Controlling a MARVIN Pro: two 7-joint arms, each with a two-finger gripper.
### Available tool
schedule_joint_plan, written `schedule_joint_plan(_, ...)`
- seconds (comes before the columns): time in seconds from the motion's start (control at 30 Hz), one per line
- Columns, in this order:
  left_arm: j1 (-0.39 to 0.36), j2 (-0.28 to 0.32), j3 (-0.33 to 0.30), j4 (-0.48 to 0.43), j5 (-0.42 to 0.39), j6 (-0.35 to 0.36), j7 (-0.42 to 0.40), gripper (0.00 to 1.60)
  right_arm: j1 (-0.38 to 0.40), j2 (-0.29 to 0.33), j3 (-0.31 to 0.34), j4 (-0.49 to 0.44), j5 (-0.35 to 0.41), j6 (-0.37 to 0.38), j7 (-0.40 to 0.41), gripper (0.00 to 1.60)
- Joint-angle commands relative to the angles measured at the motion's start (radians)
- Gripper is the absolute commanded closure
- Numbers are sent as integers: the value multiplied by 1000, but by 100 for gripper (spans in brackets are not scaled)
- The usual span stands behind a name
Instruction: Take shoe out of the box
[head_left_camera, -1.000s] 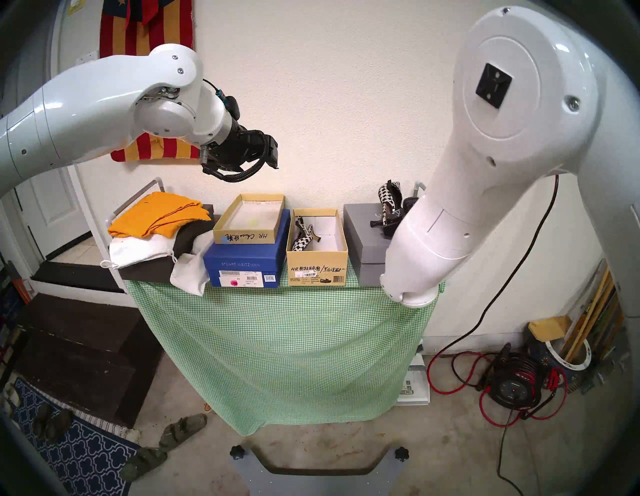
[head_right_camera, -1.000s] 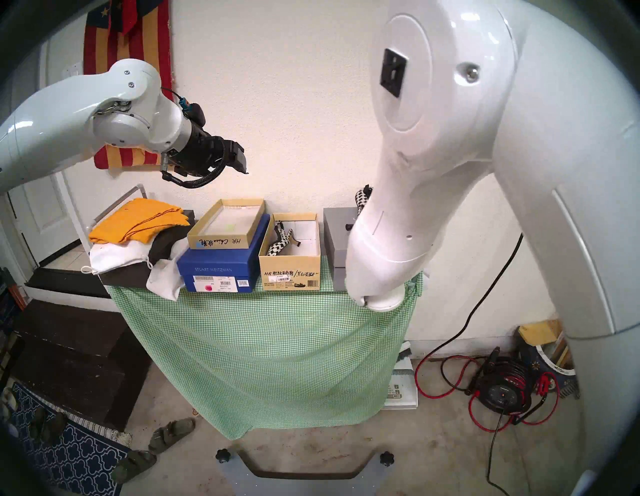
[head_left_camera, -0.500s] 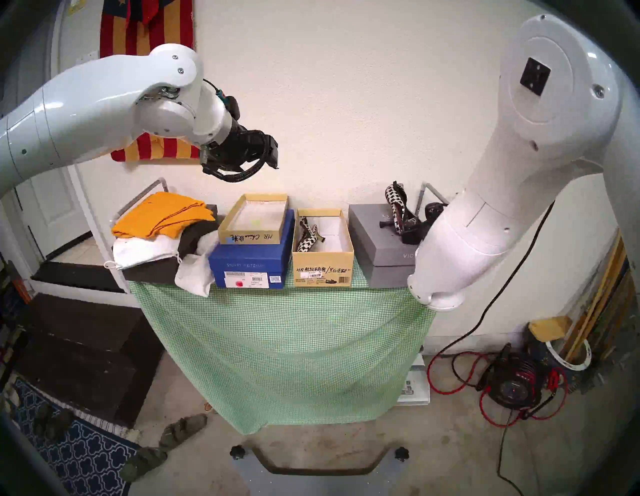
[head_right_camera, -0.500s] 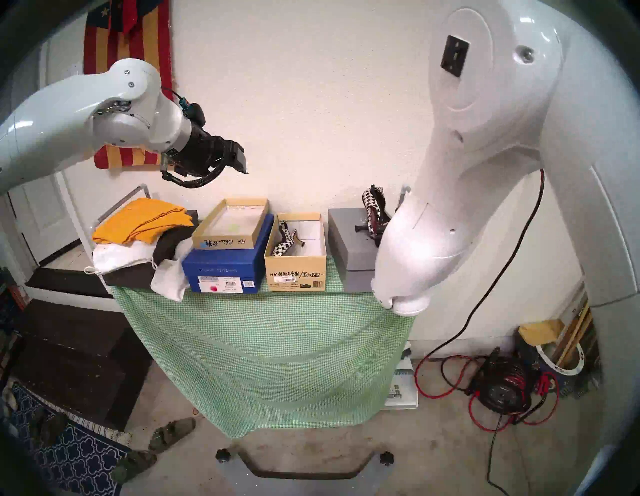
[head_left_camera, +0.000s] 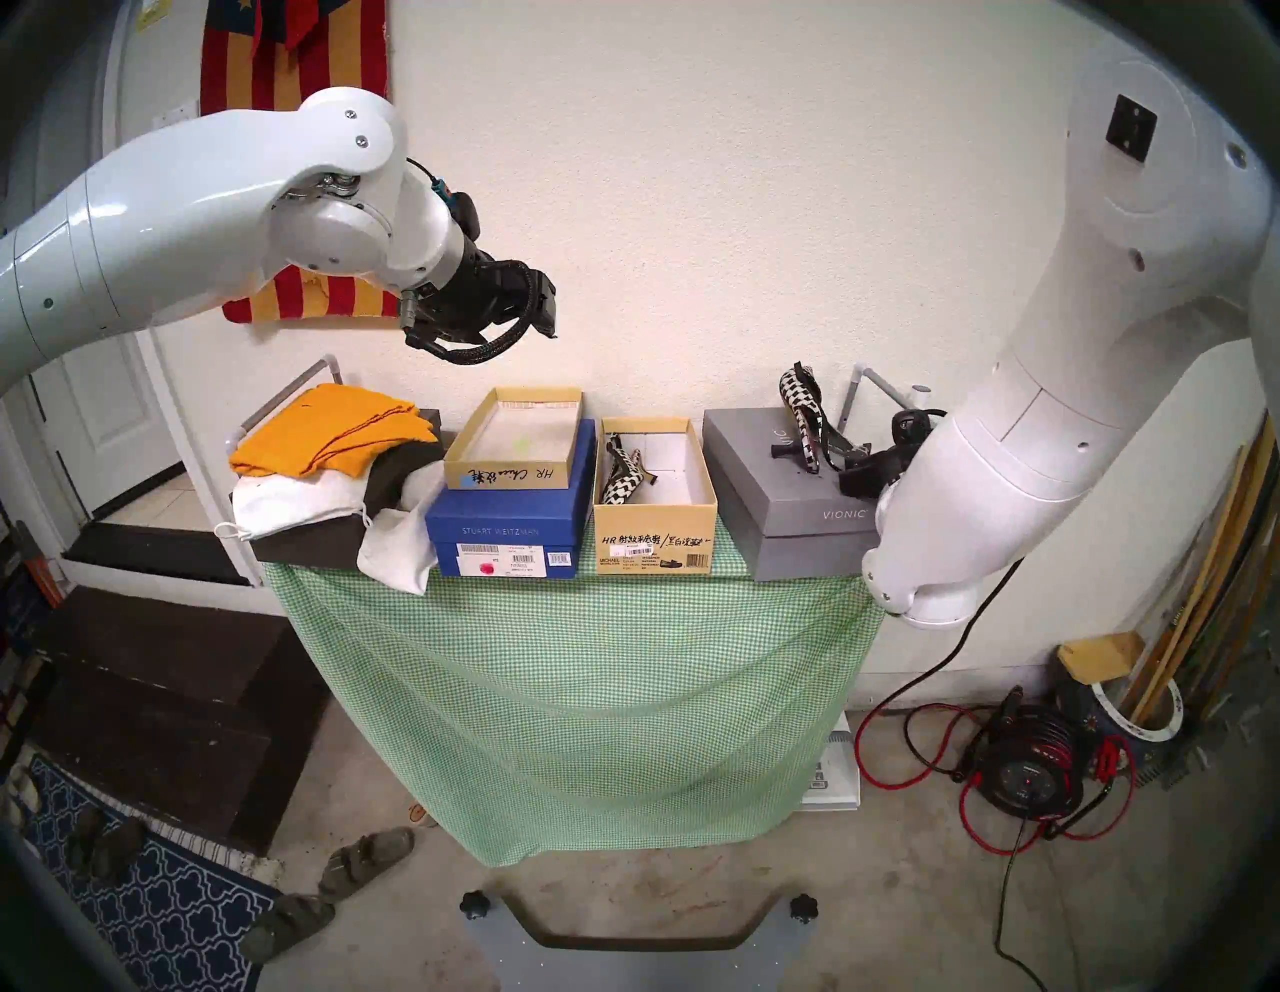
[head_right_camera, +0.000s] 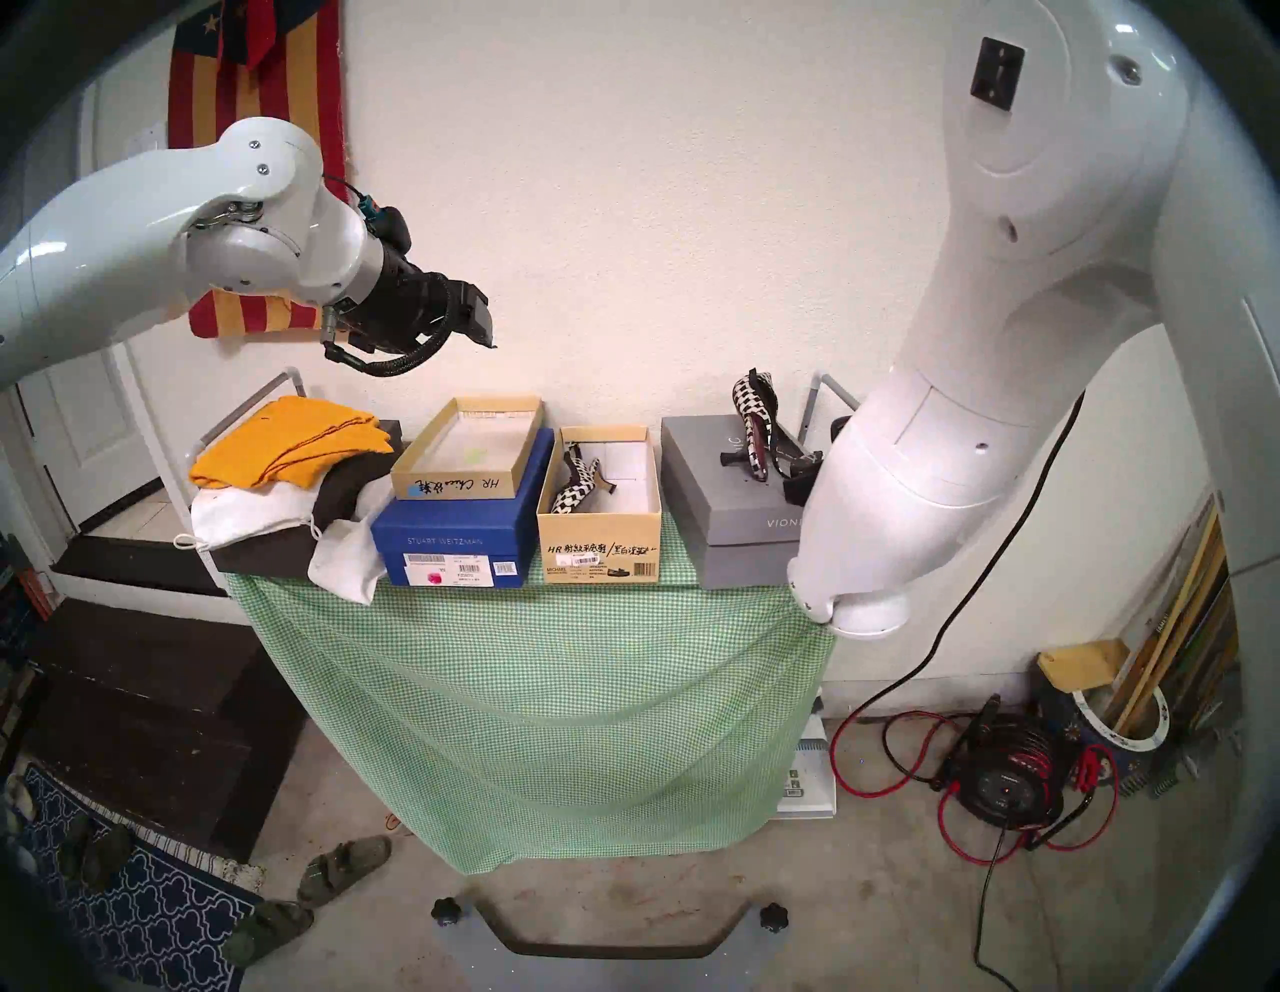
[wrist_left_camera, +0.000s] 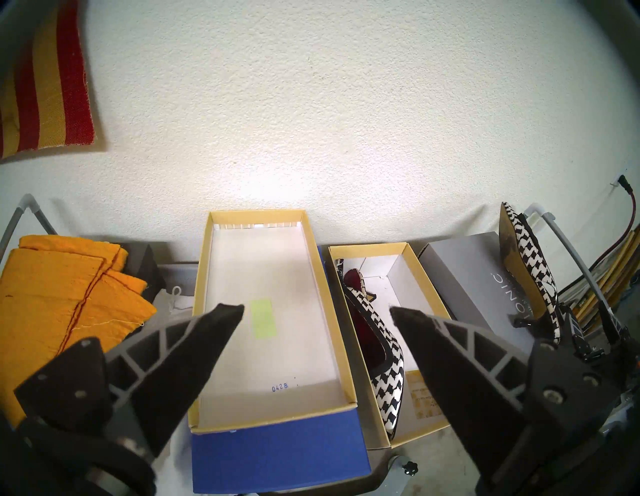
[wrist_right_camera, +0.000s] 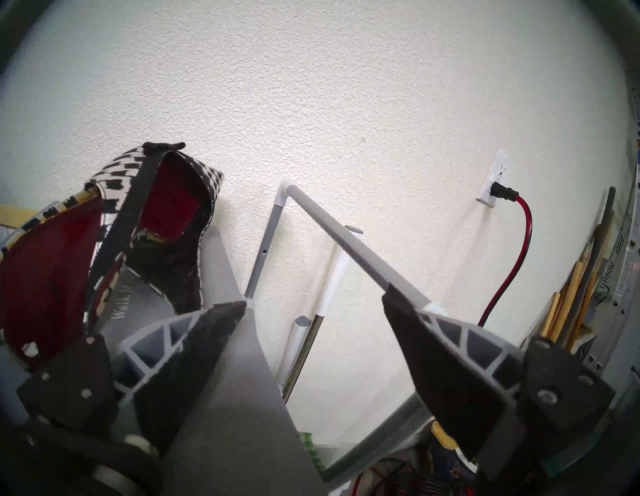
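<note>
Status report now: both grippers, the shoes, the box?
Left gripper open, empty, above the boxes. Right gripper open, empty, beside shoe on grey box. Second shoe lies in tan box. Nothing blocks it.

My two head views look down from above and in front on the green-clothed table (head_left_camera: 575, 665), nearly alike. My left wrist view hangs high over the box (wrist_left_camera: 420, 273), facing the far wall; the right wrist view sits low, close to the grey box (wrist_right_camera: 239, 398).

Black-white houndstooth shoe (head_left_camera: 621, 476), tan box (head_left_camera: 654, 537)
</note>
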Motion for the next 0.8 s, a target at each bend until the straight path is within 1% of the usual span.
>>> schedule_joint_plan(0.0,-3,0,-3,2,1,2,-2,0,-15,97,-23,-78,-23,5,11,0)
schedule_joint_plan(0.13,-3,0,-3,2,1,2,-2,0,22,113,-20,-97,-43,5,14,0)
schedule_joint_plan(0.2,-3,0,-3,2,1,2,-2,0,57,123,-23,-117,-60,5,10,0)
schedule_joint_plan(0.23,-3,0,-3,2,1,2,-2,0,57,123,-23,-117,-60,5,10,0)
schedule_joint_plan(0.3,-3,0,-3,2,1,2,-2,0,91,128,-25,-141,-74,5,1,0)
schedule_joint_plan(0.33,-3,0,-3,2,1,2,-2,0,120,136,-25,-158,-91,5,-2,0)
schedule_joint_plan(0.37,-3,0,-3,2,1,1,-2,0,138,140,-24,-165,-95,5,-8,0)
schedule_joint_plan(0.4,-3,0,-3,2,1,1,-2,0,138,140,-24,-165,-95,5,-8,0)
schedule_joint_plan(0.53,-3,0,-3,1,0,1,-1,0,209,148,-18,-187,-106,5,-26,0)
schedule_joint_plan(0.57,-3,0,-2,1,0,1,0,0,257,153,-16,-210,-110,5,-26,0)
schedule_joint_plan(0.6,-3,0,-2,1,0,0,0,0,220,144,-16,-185,-113,5,-37,0)
schedule_joint_plan(0.73,-3,0,-2,1,-1,0,1,0,270,143,-18,-216,-123,5,-56,0)
schedule_joint_plan(0.77,-3,0,-2,1,-1,0,1,0,312,147,-21,-240,-125,5,-63,0)
